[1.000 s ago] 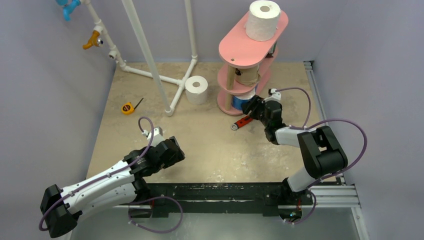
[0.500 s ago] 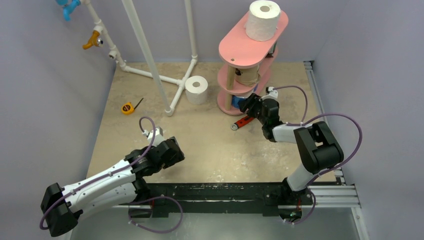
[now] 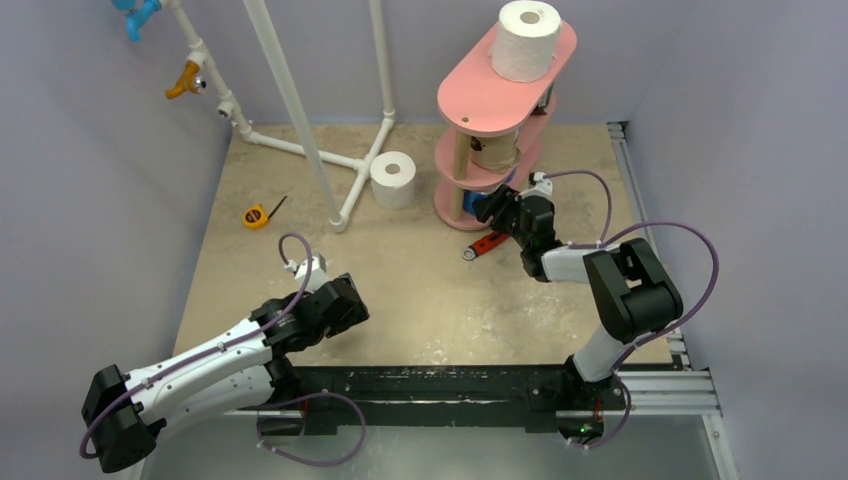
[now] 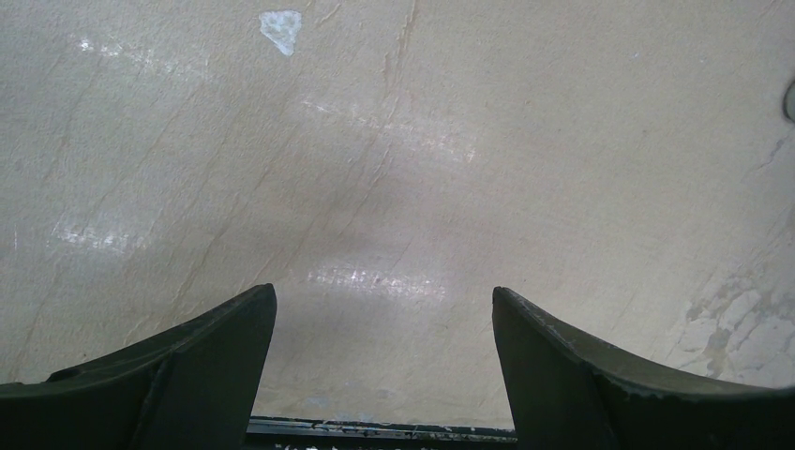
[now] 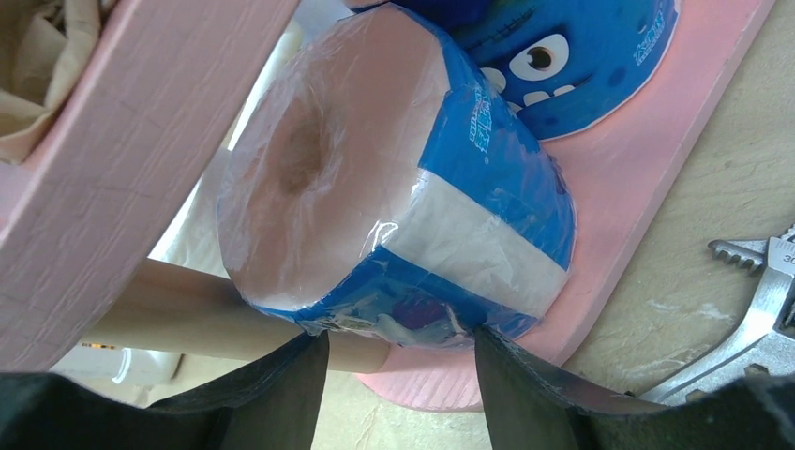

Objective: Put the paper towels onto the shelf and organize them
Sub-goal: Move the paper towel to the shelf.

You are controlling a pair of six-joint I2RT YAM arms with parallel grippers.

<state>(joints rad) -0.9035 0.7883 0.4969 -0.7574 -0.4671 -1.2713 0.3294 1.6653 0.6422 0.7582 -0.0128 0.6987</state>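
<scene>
The pink shelf [image 3: 480,100] stands at the back right. A white roll [image 3: 526,40] sits on its top board and a tan roll [image 3: 493,150] on the middle board. My right gripper [image 3: 492,208] is at the bottom board [image 5: 647,187], its fingertips pinching the near side of a blue-wrapped roll [image 5: 403,178], which lies tilted at the board's edge beside a wooden post [image 5: 187,314]. More blue wrap with a cartoon face [image 5: 562,56] lies behind it. Another white roll [image 3: 394,180] stands on the floor left of the shelf. My left gripper [image 3: 355,310] is open and empty over bare table [image 4: 384,300].
A red-handled wrench [image 3: 487,245] lies just on the near side of my right gripper, also in the right wrist view [image 5: 750,319]. The white pipe frame [image 3: 300,110] stands left of the loose white roll. A yellow tape measure [image 3: 256,216] lies at the left.
My right gripper has moved left and in toward the shelf's bottom board, carrying the blue-wrapped roll under the middle board. The left arm has not moved.
</scene>
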